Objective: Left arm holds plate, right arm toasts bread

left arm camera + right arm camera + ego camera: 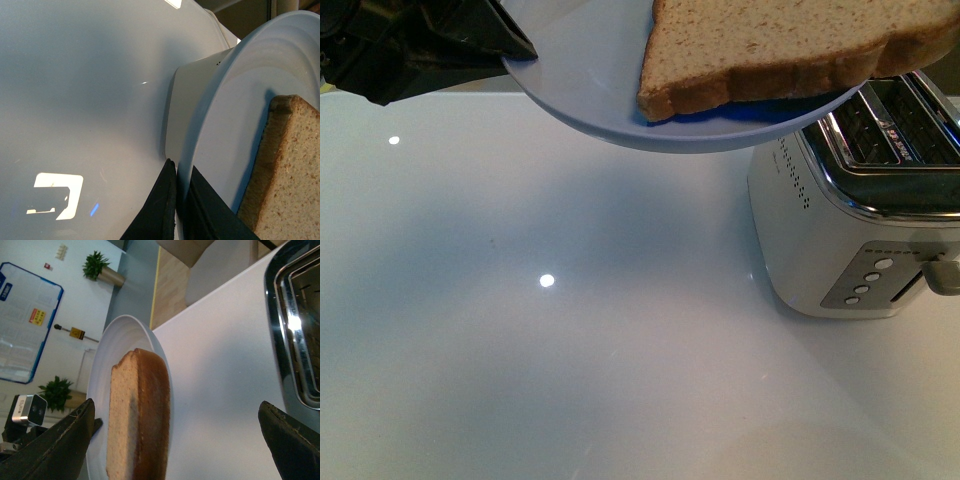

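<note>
Left hand (181, 205): the two black fingers (162, 210) are clamped on the plate (240, 90) rim, one on each face. The plate is held up in the air, close to the front camera and clear of the tabletop (520, 350).

Bread (790, 40) lies flat on the plate with the crust edge facing the front camera. It sits toward the toaster side and reaches the rim there.

Right hand (175, 407): fingers wide apart, nothing gripped. From its wrist camera the plate and bread show in the gap, further off. Cannot tell how far it is from them.

The toaster (820, 230) stands on the tabletop at the robot's right, lower than the plate. It is white with a chrome top, two open slots, a row of buttons and a lever on the end. In the front view the plate edge overlaps its top corner; touching or not, cannot tell.

Tabletop is white and glossy with light spots.

Far back in the right wrist view: a wall with a blue-framed board (25, 325).
</note>
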